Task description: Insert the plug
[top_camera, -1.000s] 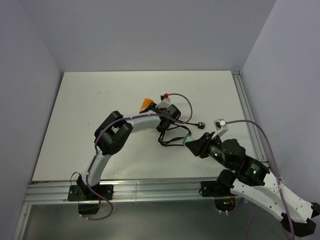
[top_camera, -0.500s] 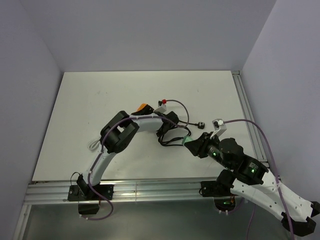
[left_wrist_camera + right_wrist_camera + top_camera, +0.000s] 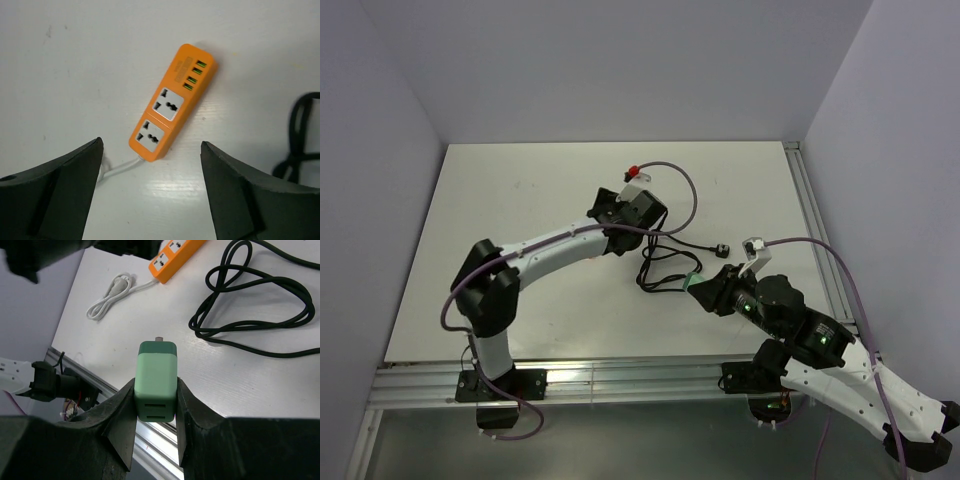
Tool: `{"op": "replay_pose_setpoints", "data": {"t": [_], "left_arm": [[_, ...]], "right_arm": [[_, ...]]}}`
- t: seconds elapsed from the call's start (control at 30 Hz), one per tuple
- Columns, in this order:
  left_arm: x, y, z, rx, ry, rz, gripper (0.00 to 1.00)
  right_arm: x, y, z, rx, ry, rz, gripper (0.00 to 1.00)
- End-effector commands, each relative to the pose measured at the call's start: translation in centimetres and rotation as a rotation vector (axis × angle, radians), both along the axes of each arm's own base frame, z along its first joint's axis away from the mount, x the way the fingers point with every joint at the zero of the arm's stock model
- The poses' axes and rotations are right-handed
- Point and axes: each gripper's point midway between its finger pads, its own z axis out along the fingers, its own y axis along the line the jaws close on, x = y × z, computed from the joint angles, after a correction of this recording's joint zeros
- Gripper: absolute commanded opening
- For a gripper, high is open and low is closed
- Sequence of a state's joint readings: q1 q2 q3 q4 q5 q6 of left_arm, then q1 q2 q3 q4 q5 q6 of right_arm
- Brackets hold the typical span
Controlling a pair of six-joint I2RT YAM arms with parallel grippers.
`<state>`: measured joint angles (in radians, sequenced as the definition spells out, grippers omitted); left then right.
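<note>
The green plug [image 3: 156,380], a boxy adapter with a metal prong at its tip, sits between the fingers of my right gripper [image 3: 156,390], which is shut on it above the table's near right part [image 3: 694,282]. An orange power strip [image 3: 172,102] with two sockets and a row of green USB ports lies flat on the white table, straight below my left gripper [image 3: 151,143]. That gripper is open with nothing between its fingers. In the top view the left gripper [image 3: 620,207] covers the strip. The right wrist view shows the strip [image 3: 175,252] far ahead of the plug.
A coiled black cable [image 3: 665,265] with a black plug end [image 3: 720,250] lies between the two grippers. The strip's white cord [image 3: 110,295] curls toward the near left. Aluminium rails run along the near edge [image 3: 620,375] and right edge [image 3: 810,220].
My left gripper has opened and let go of the orange strip. The left arm has lifted, its elbow swinging left. The right arm and plug have not moved.
</note>
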<state>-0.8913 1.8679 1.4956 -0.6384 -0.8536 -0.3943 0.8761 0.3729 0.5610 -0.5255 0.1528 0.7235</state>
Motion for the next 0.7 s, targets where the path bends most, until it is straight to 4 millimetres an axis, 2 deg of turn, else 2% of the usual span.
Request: {"op": "replay_pose_setpoints", "data": {"t": [0.0,0.03,0.13,0.2,0.27,0.3,0.33,0.37,0.4,0.43,0.47,0.5,0.53,0.57,0.6,0.67], "left_arm": [[-1.5,-2.1,0.3,-0.159,0.049,-0.097,0.81],[-1.3,-2.0,0.4,-0.183,0.054,-0.084,0.79],[-0.2,-1.0,0.4,-0.260,0.094,-0.044,0.51],[0.1,-1.1,1.2,-0.330,0.110,-0.049,0.38],[-0.1,-2.3,2.0,-0.413,0.113,-0.093,0.37],[-0.4,-2.7,3.6,-0.467,0.097,-0.123,0.38],[-1.2,-3.9,4.3,-0.530,0.124,-0.179,0.39],[-1.8,-4.4,4.6,-0.568,0.133,-0.213,0.45],[-2.2,-5.2,7.0,-0.645,0.094,-0.269,0.49],[-3.2,-6.5,8.1,-0.712,0.112,-0.347,0.51],[-4.3,-6.8,7.9,-0.743,0.136,-0.390,0.55],[-4.8,-7.2,10.4,-0.809,0.086,-0.444,0.57],[-5.4,-7.3,11.0,-0.838,0.079,-0.472,0.59],[-6.9,-7.2,11.6,-0.874,0.088,-0.521,0.62],[-7.2,-7.3,12.5,-0.914,0.057,-0.546,0.63],[-8.2,-6.3,12.6,-0.930,0.038,-0.548,0.64]], "right_arm": [[0.6,0.1,2.0,0.036,-0.045,-0.014,0.00],[0.6,0.1,2.0,0.033,-0.044,-0.014,0.00],[0.6,0.3,2.0,0.034,-0.041,-0.008,0.00],[0.6,0.3,2.0,0.040,-0.041,-0.008,0.00],[0.5,0.5,1.9,0.035,-0.035,0.004,0.00],[0.5,0.7,1.8,0.030,-0.029,0.010,0.00],[0.4,0.8,1.5,0.017,-0.022,0.020,0.00],[0.5,1.1,1.1,-0.001,-0.004,0.029,0.00],[0.5,1.3,1.0,-0.009,0.001,0.036,0.00],[0.6,1.5,0.9,-0.015,0.007,0.041,0.00],[0.6,1.9,0.9,-0.022,0.019,0.050,0.00],[0.7,2.1,0.9,-0.021,0.024,0.054,0.00],[0.8,2.2,0.8,-0.026,0.036,0.052,0.00],[1.3,2.2,0.7,-0.044,0.053,0.028,0.00],[1.5,2.3,0.7,-0.045,0.073,0.009,0.00],[1.9,2.7,0.3,-0.069,0.106,0.004,0.00]]}}
